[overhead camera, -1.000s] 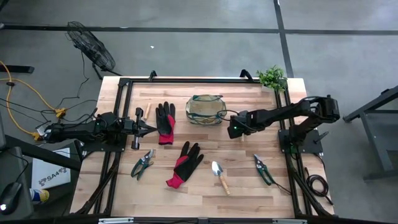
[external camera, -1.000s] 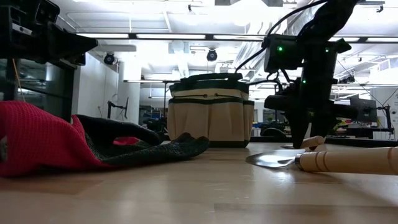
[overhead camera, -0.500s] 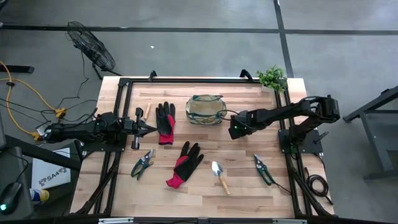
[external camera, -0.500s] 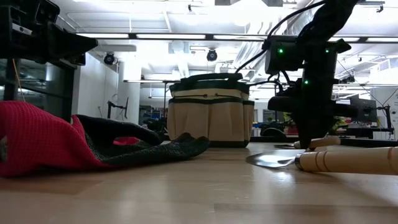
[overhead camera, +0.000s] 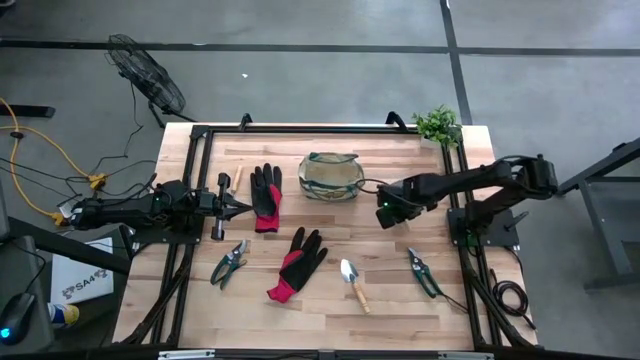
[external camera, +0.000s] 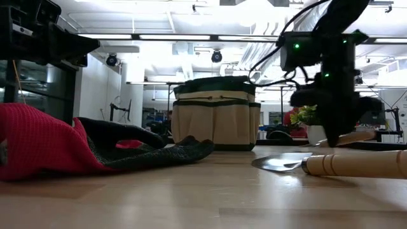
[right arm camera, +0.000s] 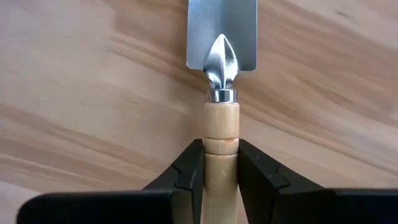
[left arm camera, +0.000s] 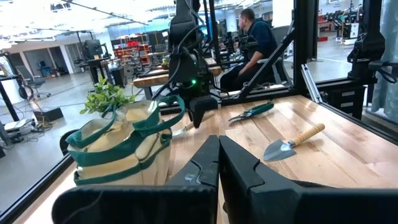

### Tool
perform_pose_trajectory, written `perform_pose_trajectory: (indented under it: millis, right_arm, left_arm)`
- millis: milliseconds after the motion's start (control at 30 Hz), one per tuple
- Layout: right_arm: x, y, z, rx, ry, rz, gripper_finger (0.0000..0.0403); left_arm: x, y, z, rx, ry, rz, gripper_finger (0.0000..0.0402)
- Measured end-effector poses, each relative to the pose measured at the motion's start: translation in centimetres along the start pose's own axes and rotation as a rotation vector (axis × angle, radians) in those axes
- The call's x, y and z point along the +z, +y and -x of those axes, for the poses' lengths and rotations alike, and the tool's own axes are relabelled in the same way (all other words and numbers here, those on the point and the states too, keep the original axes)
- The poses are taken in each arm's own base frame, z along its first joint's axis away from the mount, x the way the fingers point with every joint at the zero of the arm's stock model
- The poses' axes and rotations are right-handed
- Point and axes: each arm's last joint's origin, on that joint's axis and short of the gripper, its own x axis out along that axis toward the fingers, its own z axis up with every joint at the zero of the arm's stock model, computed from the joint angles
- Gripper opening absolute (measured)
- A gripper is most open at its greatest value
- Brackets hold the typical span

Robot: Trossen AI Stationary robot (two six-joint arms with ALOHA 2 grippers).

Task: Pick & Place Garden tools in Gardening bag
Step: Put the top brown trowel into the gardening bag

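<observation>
My right gripper (overhead camera: 386, 212) (right arm camera: 221, 149) points down at the table to the right of the gardening bag (overhead camera: 332, 175) and is shut on a wooden-handled tool with a flat metal blade (right arm camera: 222, 31). My left gripper (overhead camera: 236, 207) (left arm camera: 217, 163) waits shut and level at the table's left. Lying flat on the wood are two black-and-red gloves (overhead camera: 265, 193) (overhead camera: 297, 262), a trowel (overhead camera: 353, 283), two pruners (overhead camera: 228, 263) (overhead camera: 423, 272) and a small wooden-handled tool (overhead camera: 237, 178). My right gripper pinches the tool's wooden handle (right arm camera: 221, 127) between its two fingers, close to the metal collar at the blade end. The fingers come from above and lie across the handle. In the low view the handle's free end (external camera: 359, 136) sticks out sideways, raised off the table.
A green potted plant (overhead camera: 437, 122) stands at the far right corner. A dark metal frame (overhead camera: 200, 135) runs round the table's edges. Bare wood lies between the bag and the near row of tools. A person sits beyond the table (left arm camera: 255, 37).
My right gripper has taken hold of the wooden handle, then moved a little toward the table's right edge and upward, rolling slightly. The tool, which lay flat on the table beside the bag, now has its handle lifted off the wood.
</observation>
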Motion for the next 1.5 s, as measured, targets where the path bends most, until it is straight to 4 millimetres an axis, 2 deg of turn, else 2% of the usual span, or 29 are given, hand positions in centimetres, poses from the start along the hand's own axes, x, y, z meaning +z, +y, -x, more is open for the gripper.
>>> perform_pose_trajectory:
  millis: [333,800,1133,1500]
  right_arm:
    - [-0.8,-1.6,2.7,0.047,0.006,0.032,0.0065]
    - [-0.8,-2.8,6.4,0.206,-0.251,0.130,0.0066]
    - [0.1,-1.7,7.9,0.345,-0.472,0.243,0.0066]
    - [1.1,-0.2,9.4,0.402,-0.722,0.529,0.0066]
  left_arm:
    - [0.0,0.0,0.0,0.000,0.000,0.000,0.0001]
    - [0.0,0.0,0.0,0.000,0.001,0.000,0.0001]
    - [0.0,0.0,0.0,0.000,0.000,0.000,0.0001]
    - [0.0,0.0,0.0,0.000,0.001,0.000,0.0001]
